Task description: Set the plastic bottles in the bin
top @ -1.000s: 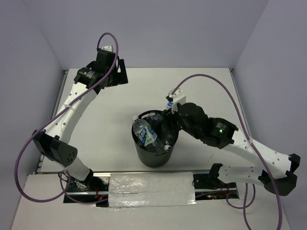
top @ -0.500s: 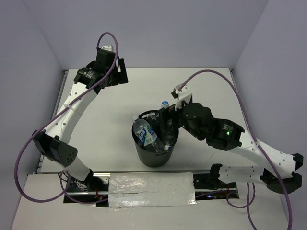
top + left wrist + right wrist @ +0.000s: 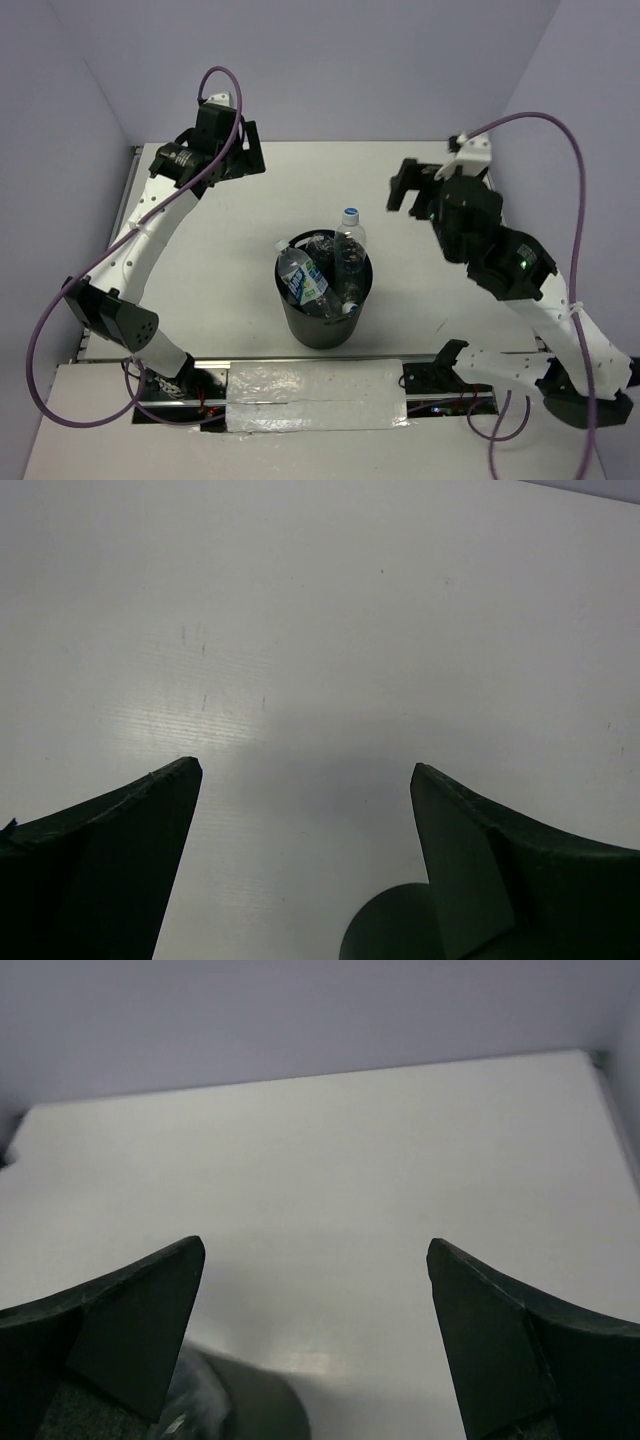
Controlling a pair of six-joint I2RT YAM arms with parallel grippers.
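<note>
Work looks all but finished: the plastic bottles [image 3: 335, 262] are piled in the black bin [image 3: 312, 325], which stands on the surface [image 3: 220, 240] between the arms. A blue-labelled bottle [image 3: 301, 280] leans at its left side, and a capped bottle [image 3: 350, 228] pokes above the far rim. I see none outside. The left tool [image 3: 305, 772] and right tool [image 3: 315, 1245] both hang with fingers spread, holding nothing, well away from the bin.
</note>
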